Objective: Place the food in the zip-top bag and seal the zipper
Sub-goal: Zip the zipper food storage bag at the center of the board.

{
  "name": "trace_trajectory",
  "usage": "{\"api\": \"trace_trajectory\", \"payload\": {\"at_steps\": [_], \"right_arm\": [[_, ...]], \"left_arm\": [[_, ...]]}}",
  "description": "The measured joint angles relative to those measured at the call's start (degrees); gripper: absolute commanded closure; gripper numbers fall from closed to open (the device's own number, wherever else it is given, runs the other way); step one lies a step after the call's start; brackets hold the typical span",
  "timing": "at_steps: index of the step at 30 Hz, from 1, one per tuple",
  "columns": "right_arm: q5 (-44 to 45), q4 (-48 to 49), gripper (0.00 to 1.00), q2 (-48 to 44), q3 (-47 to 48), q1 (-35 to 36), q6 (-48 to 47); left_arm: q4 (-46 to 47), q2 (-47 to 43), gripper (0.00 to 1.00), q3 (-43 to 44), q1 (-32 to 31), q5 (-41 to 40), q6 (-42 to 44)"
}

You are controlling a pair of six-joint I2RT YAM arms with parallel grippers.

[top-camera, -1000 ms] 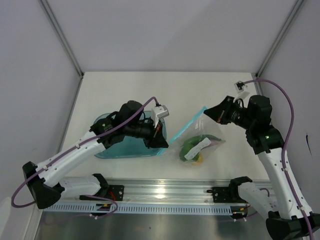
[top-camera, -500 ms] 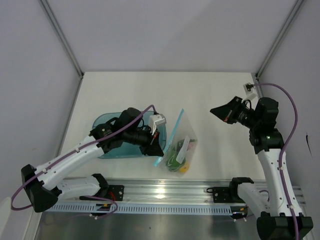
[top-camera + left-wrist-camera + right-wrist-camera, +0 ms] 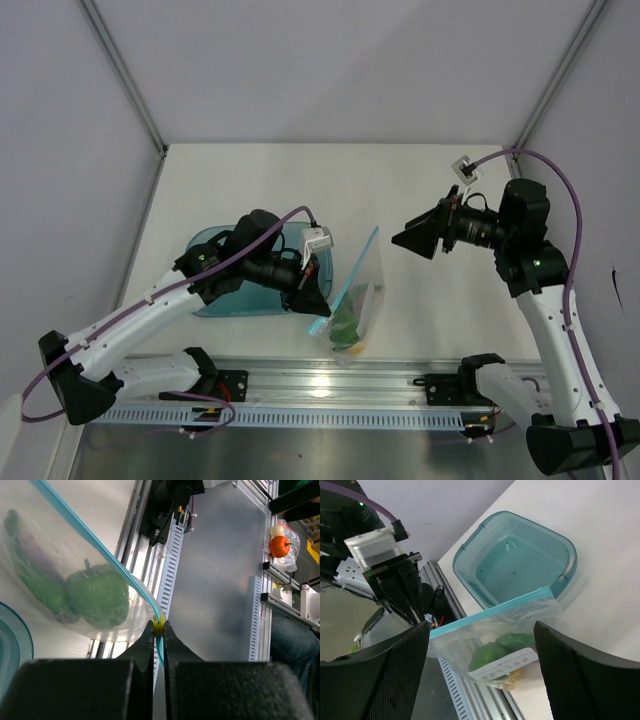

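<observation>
The clear zip-top bag (image 3: 358,295) hangs from my left gripper (image 3: 317,304), which is shut on the near end of the blue-teal zipper (image 3: 350,275). In the left wrist view the fingers (image 3: 148,642) pinch the zipper (image 3: 100,540) at a small yellow slider (image 3: 158,626). The food lies inside the bag: a green vegetable (image 3: 97,595), a purple piece (image 3: 27,537) and a yellow piece (image 3: 516,677). My right gripper (image 3: 413,240) stands open to the right of the bag, apart from it. The right wrist view looks between its fingers (image 3: 375,680) at the bag (image 3: 520,625).
A translucent teal tray (image 3: 215,300) sits under my left arm, just left of the bag; it shows with nothing inside in the right wrist view (image 3: 520,560). The aluminium rail (image 3: 330,385) runs along the near table edge below the bag.
My right gripper has opened and let go of the bag's far corner, and is now moving left toward the bag. The bag swung left and down; it now hangs from the left gripper near the table's front edge.
</observation>
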Motion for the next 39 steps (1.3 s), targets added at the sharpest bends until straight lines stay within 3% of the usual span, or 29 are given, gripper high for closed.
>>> {"api": "trace_trajectory", "payload": {"at_steps": [5, 12, 16, 24, 31, 39], "right_arm": [[-1.6, -2.8, 0.15, 4.0, 1.8, 4.2, -5.8], [0.8, -12.6, 0.20, 13.1, 12.2, 24.6, -17.9], [1.5, -15.1, 0.23, 16.5, 14.3, 29.6, -21.7], [1.5, -19.6, 0.29, 20.9, 14.7, 33.1, -25.7], [1.8, -20.0, 0.47, 21.1, 13.8, 35.1, -26.3], [3.5, -20.2, 0.50, 21.1, 11.3, 37.2, -26.1]], "left_arm": [[-0.2, -1.2, 0.99, 0.0, 0.0, 2.6, 0.1], [-0.4, -1.2, 0.99, 0.0, -0.1, 4.3, 0.1], [-0.5, -1.2, 0.99, 0.0, -0.1, 4.5, 0.1], [-0.6, -1.9, 0.99, 0.0, -0.1, 4.4, 0.2], [-0.6, -2.5, 1.00, 0.0, -0.1, 4.5, 0.2], [-0.7, -2.8, 0.99, 0.0, 0.1, 4.5, 0.2]]}}
